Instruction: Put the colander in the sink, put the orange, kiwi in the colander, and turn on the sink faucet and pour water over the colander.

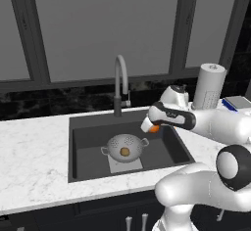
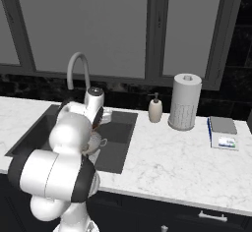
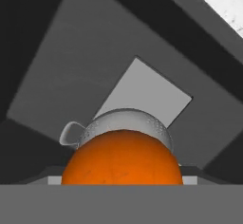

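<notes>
My gripper [image 1: 151,126] is shut on the bright orange [image 1: 155,128] and holds it above the right side of the dark sink [image 1: 93,121]. The silver colander [image 1: 126,147] stands on the light square at the sink's bottom, with the brown kiwi [image 1: 125,151] inside it. In the hand view the orange [image 3: 122,159] sits at the bottom middle, with grey parts of my fingers showing at its sides. Behind it there, the colander [image 3: 130,119] shows with one loop handle. The gooseneck sink faucet [image 1: 120,80] rises behind the basin, and no water shows at its spout.
On the marble counter [image 2: 162,152] to the right stand a soap dispenser [image 2: 155,109], a paper towel roll [image 2: 185,102] and a small scale-like device [image 2: 223,132]. Dark windows run along the back wall. My own white arm hides much of the sink [image 2: 118,132] in the right base view.
</notes>
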You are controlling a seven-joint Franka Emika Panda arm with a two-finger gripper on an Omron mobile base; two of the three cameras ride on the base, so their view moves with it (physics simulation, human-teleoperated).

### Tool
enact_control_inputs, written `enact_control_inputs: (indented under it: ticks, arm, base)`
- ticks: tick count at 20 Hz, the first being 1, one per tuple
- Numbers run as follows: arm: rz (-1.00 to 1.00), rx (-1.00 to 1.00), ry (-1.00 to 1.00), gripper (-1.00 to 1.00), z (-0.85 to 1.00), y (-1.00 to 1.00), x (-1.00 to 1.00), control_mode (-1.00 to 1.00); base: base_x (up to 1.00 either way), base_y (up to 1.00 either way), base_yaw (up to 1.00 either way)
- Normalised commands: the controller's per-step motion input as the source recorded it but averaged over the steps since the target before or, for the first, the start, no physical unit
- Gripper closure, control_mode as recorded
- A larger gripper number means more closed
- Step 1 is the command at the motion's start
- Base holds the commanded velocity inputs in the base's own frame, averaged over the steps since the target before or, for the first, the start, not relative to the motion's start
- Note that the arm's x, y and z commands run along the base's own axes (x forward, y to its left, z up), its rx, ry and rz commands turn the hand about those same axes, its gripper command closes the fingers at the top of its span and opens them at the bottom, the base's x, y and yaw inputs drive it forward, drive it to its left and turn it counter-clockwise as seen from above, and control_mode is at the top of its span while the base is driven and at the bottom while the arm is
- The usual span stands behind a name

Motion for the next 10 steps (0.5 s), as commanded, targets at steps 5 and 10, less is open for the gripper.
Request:
enact_control_inputs:
  ticks: [5, 10]
  arm:
    - [0.17, 0.0, 0.0, 1.0, -0.46, 0.15, 0.26, -1.0]
    - [0.12, 0.0, -0.01, 1.0, -0.46, 0.01, 0.3, -1.0]
  base:
    - [0.0, 0.0, 0.0]
    - [0.0, 0.0, 0.0]
